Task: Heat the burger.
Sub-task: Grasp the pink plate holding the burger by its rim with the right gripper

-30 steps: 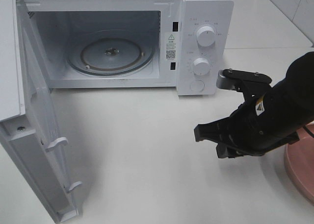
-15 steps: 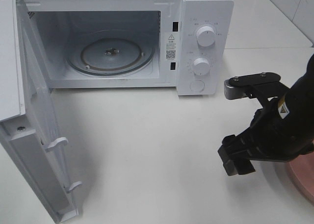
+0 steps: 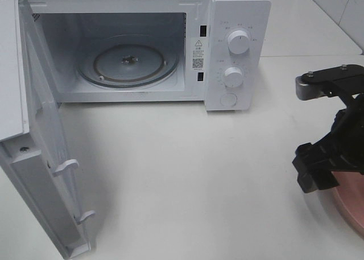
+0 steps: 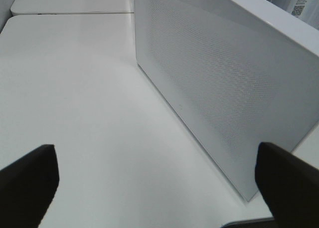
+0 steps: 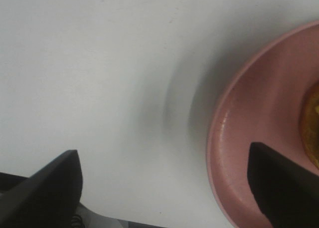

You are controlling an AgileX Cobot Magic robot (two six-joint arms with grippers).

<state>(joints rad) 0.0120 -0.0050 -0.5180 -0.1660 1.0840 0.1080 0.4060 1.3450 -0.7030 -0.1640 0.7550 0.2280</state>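
Note:
Only a golden-brown sliver of the burger [image 5: 313, 124] shows, at the edge of the right wrist view, lying on the pink plate [image 5: 244, 138]. In the high view the burger is out of frame and just the plate's rim [image 3: 348, 206] shows at the right edge. My right gripper [image 3: 316, 170] hangs over the plate's left rim. It is open [image 5: 164, 188], with bare table and plate edge between its fingers. My left gripper [image 4: 159, 188] is open too and holds nothing. It faces the outer side of the microwave door [image 4: 224, 88] and is out of the high view.
The white microwave [image 3: 236, 49] stands at the back with its door [image 3: 40, 157] swung wide open to the left. Its glass turntable [image 3: 128, 61] is bare. White tabletop [image 3: 182, 169] stretches between the microwave and the plate.
My right arm has moved to the right, from the middle of the table to above the pink plate's rim. The left arm, microwave and door have not moved.

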